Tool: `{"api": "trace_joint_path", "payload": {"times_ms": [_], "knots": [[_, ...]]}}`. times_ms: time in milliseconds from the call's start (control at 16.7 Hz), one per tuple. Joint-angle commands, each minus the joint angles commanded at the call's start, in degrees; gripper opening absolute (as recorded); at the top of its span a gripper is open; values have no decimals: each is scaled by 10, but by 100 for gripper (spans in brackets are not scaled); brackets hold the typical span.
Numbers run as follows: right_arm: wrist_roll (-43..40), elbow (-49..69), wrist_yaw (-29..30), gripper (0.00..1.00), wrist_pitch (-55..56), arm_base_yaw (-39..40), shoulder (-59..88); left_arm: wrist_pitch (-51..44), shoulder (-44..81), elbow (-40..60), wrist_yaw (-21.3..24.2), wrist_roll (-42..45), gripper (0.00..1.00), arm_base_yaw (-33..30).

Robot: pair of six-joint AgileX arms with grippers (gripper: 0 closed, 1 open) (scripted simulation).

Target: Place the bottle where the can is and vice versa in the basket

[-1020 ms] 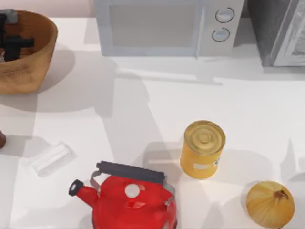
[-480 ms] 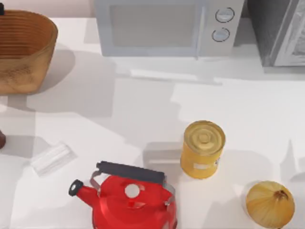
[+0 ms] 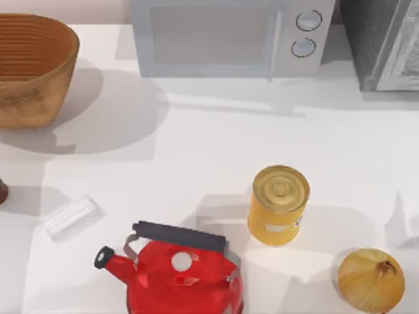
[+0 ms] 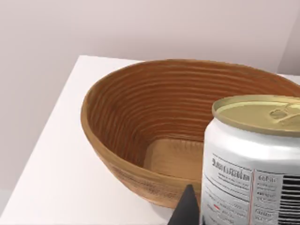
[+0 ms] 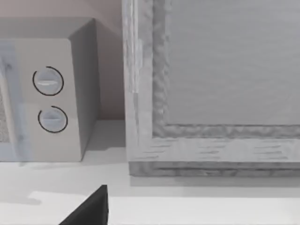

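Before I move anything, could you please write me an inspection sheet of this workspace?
Surface: white table, no spill seen.
Job's things: round brown woven wicker basket at the far left, the floor that shows is bare; large yellow tin can with gold top upright on the table, right of centre; small white can with olive-gold top close to the left wrist camera, outside the basket.
Clutter: red kettle, yellow-brown onion, clear block.
Hands: left hand holding the white can, near the basket; right hand facing the microwave.
Cables: nothing seen.
Surroundings: white microwave, grey appliance, pale wall.
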Motion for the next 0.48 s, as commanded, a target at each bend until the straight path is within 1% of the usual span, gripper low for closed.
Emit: {"api": "trace_joint_path", "payload": {"times_ms": [240,360,480], "knots": [[0,0,0,100,0,0,0,118,-263,-259,7,3,0,-29],[0,0,0,100,0,0,0,167,-360,-363,10,4,0,-42],[0,0,0,100,0,0,0,208,-435,-444,12,2,0,-53]]}}
